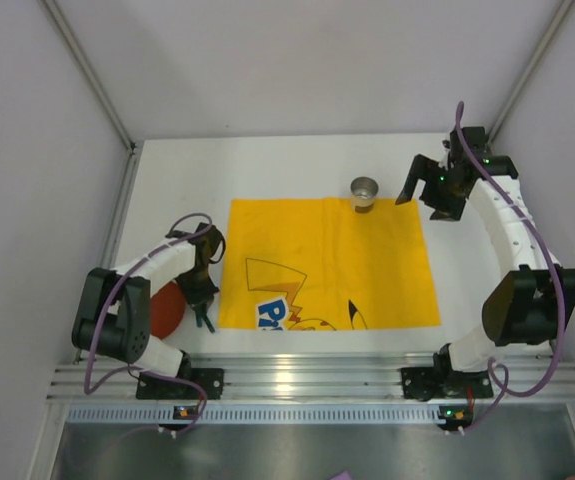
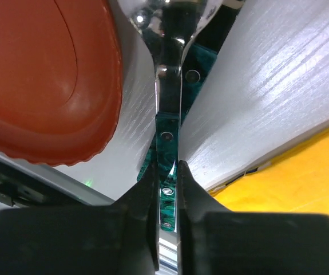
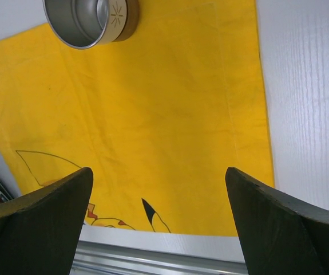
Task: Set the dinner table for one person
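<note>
On the white dinner table (image 1: 267,170) lies a yellow cartoon-printed cloth (image 1: 327,260). At the cloth's left edge, my left gripper (image 1: 203,300) (image 2: 167,172) is shut on the green riveted handle of a shiny metal utensil (image 2: 167,137) (image 1: 205,318). A second green handle (image 2: 201,63) lies under it. A red plate (image 1: 165,308) (image 2: 44,80) sits just left of the utensils. My right gripper (image 1: 422,195) (image 3: 158,172) hangs open above the cloth's right side, holding nothing. A metal cup (image 1: 364,192) (image 3: 90,20) stands on the cloth's far edge, left of the right gripper.
A ribbed aluminium rail (image 1: 307,375) runs along the near edge by the arm bases. Pale grey walls (image 1: 37,150) enclose the table on the left, back and right. Bare white tabletop (image 3: 307,103) shows right of the cloth.
</note>
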